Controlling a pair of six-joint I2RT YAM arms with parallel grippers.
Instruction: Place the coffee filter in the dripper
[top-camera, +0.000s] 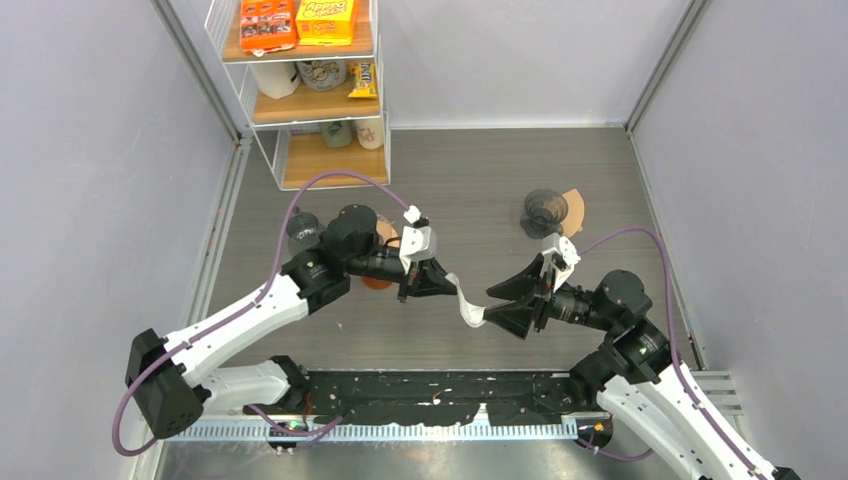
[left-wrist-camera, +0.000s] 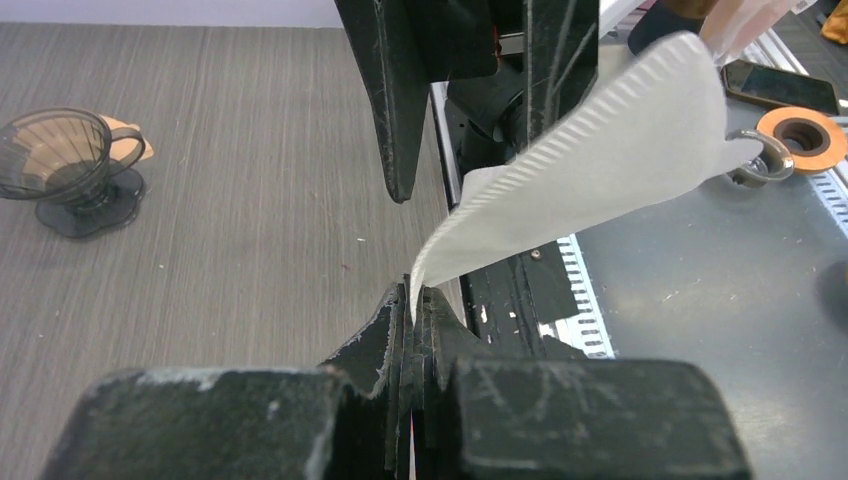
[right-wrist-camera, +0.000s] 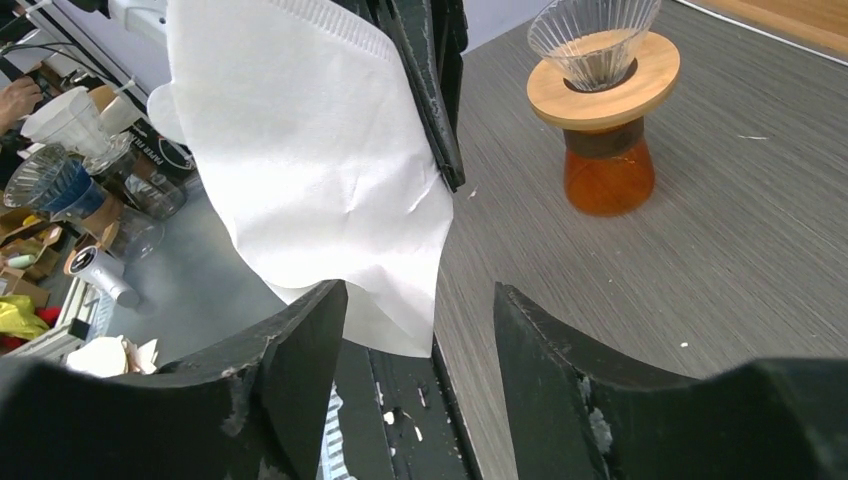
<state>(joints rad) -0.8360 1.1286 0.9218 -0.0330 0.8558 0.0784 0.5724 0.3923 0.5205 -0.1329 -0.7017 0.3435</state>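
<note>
My left gripper (top-camera: 447, 285) is shut on one edge of a white paper coffee filter (top-camera: 465, 305), holding it in the air above the table's near middle. The pinch shows in the left wrist view (left-wrist-camera: 415, 295), with the filter (left-wrist-camera: 600, 170) fanning up to the right. My right gripper (top-camera: 490, 305) is open, its fingers either side of the filter's free end (right-wrist-camera: 310, 160). A clear glass dripper with a wooden collar on an amber base (right-wrist-camera: 600, 90) stands mostly under the left arm (top-camera: 378, 262). A dark dripper (top-camera: 545, 212) stands at the back right.
A wire shelf with boxes and cups (top-camera: 310, 90) stands at the back left. A dark cup (top-camera: 303, 230) sits beside the left arm. An orange tape roll (left-wrist-camera: 800, 135) and a phone lie on the metal bench beyond the table's near edge.
</note>
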